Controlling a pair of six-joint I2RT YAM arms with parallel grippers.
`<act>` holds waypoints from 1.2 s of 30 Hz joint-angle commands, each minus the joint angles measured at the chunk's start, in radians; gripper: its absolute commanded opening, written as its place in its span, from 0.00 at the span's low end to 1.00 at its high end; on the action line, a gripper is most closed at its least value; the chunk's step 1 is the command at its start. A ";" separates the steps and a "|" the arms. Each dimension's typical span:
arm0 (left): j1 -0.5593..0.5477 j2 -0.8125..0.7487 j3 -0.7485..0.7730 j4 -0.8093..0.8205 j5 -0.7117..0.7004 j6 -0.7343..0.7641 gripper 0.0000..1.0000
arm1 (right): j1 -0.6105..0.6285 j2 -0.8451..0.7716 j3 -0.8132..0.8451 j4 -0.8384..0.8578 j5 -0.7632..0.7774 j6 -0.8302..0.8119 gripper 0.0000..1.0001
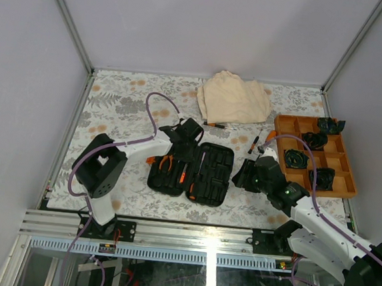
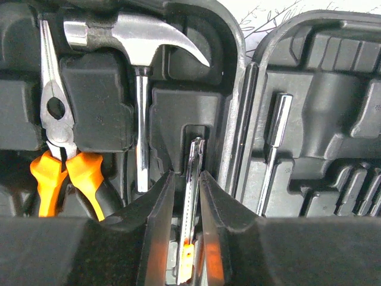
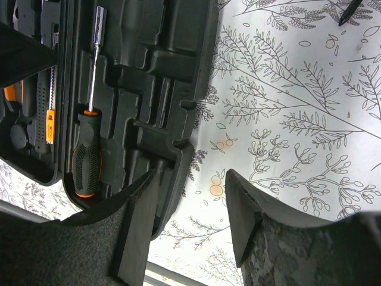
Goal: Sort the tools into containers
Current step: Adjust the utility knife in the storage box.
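Left pincer (image 2: 186, 176) narrow astride the slim tool (image 2: 193, 196) in the case (image 2: 178, 113); its long axis runs ahead between the jaws; gripped or not, can't tell; right pincer (image 3: 192, 176) wide, empty.

The tool case (image 1: 215, 168) is matt black moulded plastic, faintly grainy. In it, the hammer (image 2: 149, 36) has a mirror-bright polished metal head and shaft. The pliers (image 2: 55, 134) have duller bare-metal jaws and glossy orange plastic grips. The screwdriver (image 3: 87, 152) has a ribbed, matt black handle with orange trim and a shiny metal shaft. The far beige cloth (image 1: 234, 98) is soft, creased fabric. The table cover (image 1: 114, 103) is smooth, with a printed leaf pattern.
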 commanded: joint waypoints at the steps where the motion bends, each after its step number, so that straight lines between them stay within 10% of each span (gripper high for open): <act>1: 0.007 0.012 0.005 0.082 0.002 -0.004 0.24 | 0.006 0.001 -0.001 0.021 -0.008 0.012 0.55; 36: 0.007 -0.089 -0.108 0.076 0.044 0.016 0.12 | 0.006 0.025 -0.005 0.045 -0.025 0.024 0.55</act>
